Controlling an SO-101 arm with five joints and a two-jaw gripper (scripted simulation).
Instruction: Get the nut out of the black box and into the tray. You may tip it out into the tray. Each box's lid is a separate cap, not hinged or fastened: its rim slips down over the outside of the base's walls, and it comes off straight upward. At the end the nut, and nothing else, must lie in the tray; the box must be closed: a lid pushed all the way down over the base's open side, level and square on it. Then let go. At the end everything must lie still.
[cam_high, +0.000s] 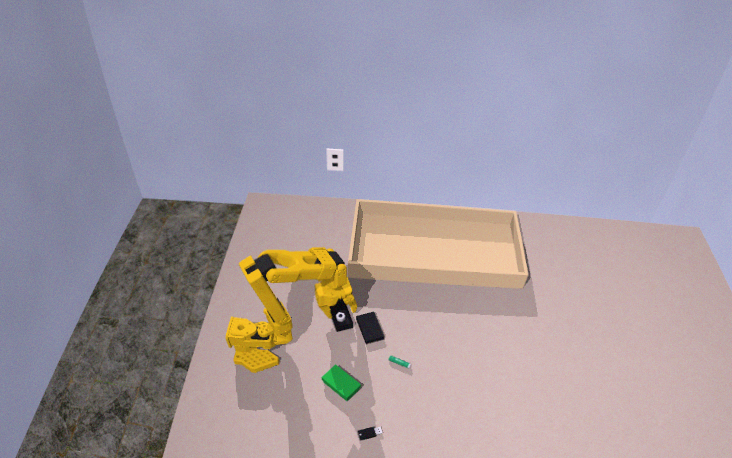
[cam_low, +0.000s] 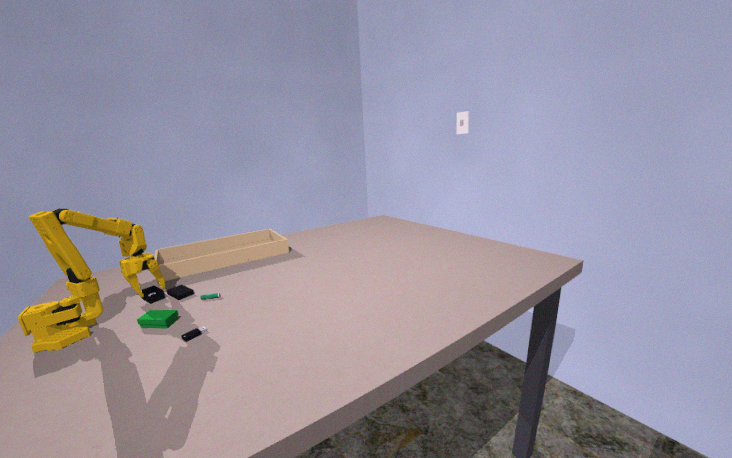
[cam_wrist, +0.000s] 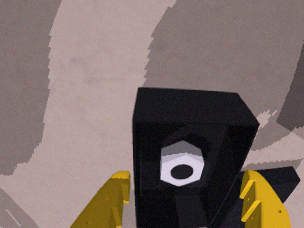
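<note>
The black box's base (cam_high: 342, 326) (cam_low: 152, 295) (cam_wrist: 187, 112) stands open on the table with the white hex nut (cam_high: 340, 316) (cam_wrist: 180, 166) inside it. Its black lid (cam_high: 370, 327) (cam_low: 180, 292) lies flat just to the right of the base. My gripper (cam_high: 341, 311) (cam_low: 149, 288) (cam_wrist: 186, 182) is open and hangs just above the base, one finger on each side of it, not touching. The tan tray (cam_high: 437, 278) (cam_low: 226, 258) stands empty behind and to the right.
A closed green box (cam_high: 341, 382) (cam_low: 157, 318) lies in front of the black base. A green battery (cam_high: 400, 361) (cam_low: 210, 295) lies right of the lid. A black USB stick (cam_high: 370, 432) (cam_low: 193, 333) lies nearer the front edge.
</note>
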